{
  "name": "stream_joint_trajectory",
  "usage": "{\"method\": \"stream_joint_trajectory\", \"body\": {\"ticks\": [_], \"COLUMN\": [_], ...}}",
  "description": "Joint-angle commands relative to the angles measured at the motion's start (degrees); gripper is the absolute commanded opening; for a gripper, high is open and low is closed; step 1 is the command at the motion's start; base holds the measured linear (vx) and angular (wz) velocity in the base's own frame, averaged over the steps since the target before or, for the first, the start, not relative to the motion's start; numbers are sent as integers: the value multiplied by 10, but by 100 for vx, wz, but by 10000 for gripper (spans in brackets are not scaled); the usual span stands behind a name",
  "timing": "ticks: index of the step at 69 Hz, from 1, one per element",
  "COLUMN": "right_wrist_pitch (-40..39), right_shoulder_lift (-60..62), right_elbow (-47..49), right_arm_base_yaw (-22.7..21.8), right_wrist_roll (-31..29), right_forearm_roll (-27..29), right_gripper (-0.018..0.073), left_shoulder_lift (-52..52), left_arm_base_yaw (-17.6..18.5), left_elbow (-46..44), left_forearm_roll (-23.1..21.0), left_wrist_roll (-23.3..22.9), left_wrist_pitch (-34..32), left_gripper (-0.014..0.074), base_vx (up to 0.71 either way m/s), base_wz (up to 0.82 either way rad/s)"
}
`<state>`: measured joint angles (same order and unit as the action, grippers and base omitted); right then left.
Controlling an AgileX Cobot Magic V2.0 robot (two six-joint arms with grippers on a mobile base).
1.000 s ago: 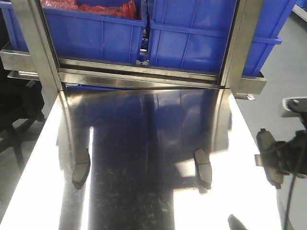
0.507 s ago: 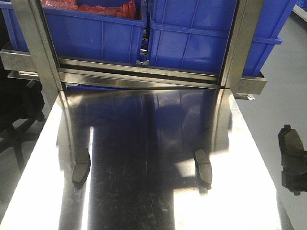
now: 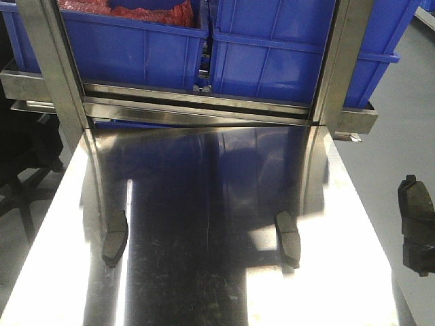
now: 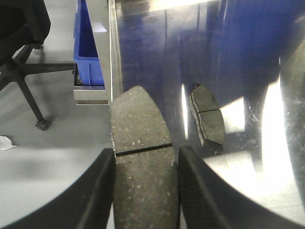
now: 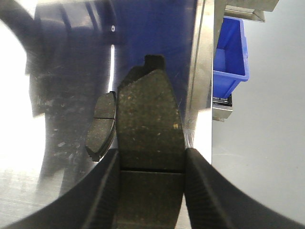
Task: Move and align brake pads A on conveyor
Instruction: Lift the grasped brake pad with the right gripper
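Observation:
Two brake pads A lie on the shiny steel table (image 3: 204, 285), one at the left (image 3: 114, 239) and one at the right (image 3: 288, 238). My left gripper (image 4: 145, 188) is shut on a third pad (image 4: 142, 138), held over the table's left edge, with the left table pad (image 4: 208, 119) just beyond. The right gripper (image 5: 151, 191) is shut on a fourth pad (image 5: 150, 124) near the table's right edge, beside the right table pad (image 5: 101, 125). That held pad (image 3: 416, 204) shows at the front view's right border. The conveyor is out of view.
Blue bins (image 3: 136, 47) (image 3: 299, 58) sit on a steel rack behind the table, between two upright posts (image 3: 47, 68) (image 3: 340, 61). An office chair (image 4: 19, 52) stands on the grey floor to the left. Grey floor (image 3: 401, 136) lies to the right.
The right gripper has carried its pad rightward, off the table's side to the frame border. Both pads on the table have stayed put.

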<state>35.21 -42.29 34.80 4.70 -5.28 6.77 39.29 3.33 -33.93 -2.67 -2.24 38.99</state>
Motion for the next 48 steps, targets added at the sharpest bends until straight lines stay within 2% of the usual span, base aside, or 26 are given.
{"method": "stream_joint_trajectory", "body": {"ticks": [1, 48], "right_wrist_pitch": [-43, -42], "right_shoulder_lift": [3, 3], "right_elbow": [17, 17], "right_arm_base_yaw": [-1, -1], "right_wrist_roll": [-4, -4], "right_forearm_roll": [5, 5], "right_gripper": [60, 60], "left_shoulder_lift": [-2, -2], "left_arm_base_yaw": [2, 2], "left_elbow": [-16, -16], "left_forearm_roll": [-2, -2], "left_wrist_roll": [0, 0], "left_wrist_pitch": [-47, -47], "left_gripper": [56, 56], "base_vx": [0, 0], "base_wz": [0, 0]}}
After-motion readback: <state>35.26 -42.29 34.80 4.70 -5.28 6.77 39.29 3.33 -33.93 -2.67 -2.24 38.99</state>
